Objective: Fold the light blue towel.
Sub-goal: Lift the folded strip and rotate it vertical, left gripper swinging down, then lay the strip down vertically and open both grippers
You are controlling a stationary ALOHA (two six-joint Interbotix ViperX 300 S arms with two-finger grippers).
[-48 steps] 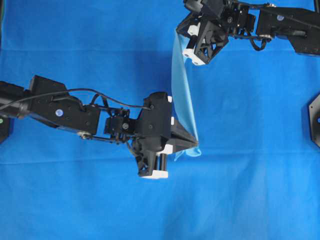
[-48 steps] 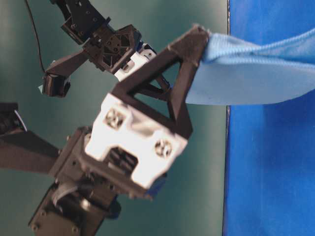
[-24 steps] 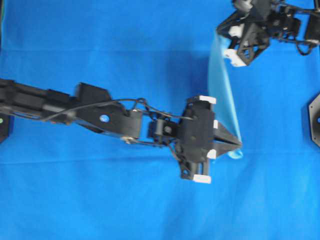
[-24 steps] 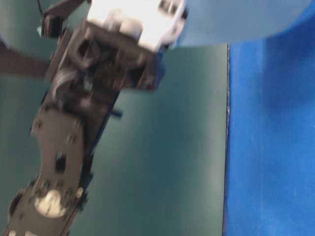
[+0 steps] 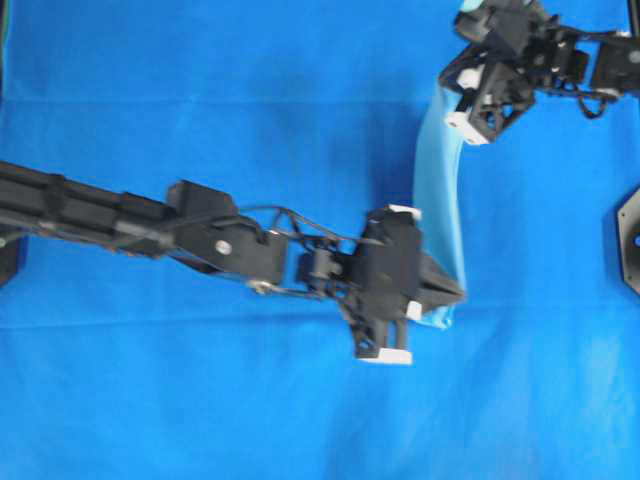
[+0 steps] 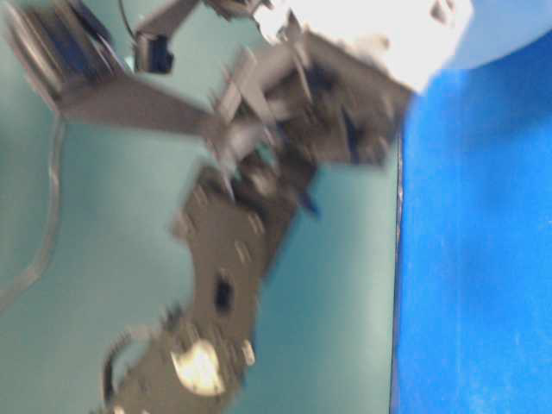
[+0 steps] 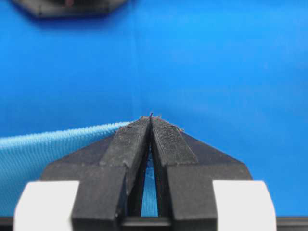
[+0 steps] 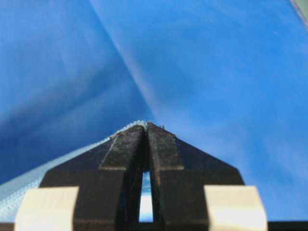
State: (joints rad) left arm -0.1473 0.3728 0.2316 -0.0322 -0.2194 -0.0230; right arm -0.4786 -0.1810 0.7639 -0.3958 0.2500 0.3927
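I have the left gripper (image 5: 455,293) and right gripper (image 5: 452,88) each pinched tight on a corner of the light blue towel (image 5: 437,200), hanging right of centre; next, I judge, lay it over evenly.

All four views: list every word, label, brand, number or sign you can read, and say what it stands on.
None can be read in any view.
The towel, the blue cloth and the left gripper and right gripper carry no print.
The table-level view is too blurred to show any marking.
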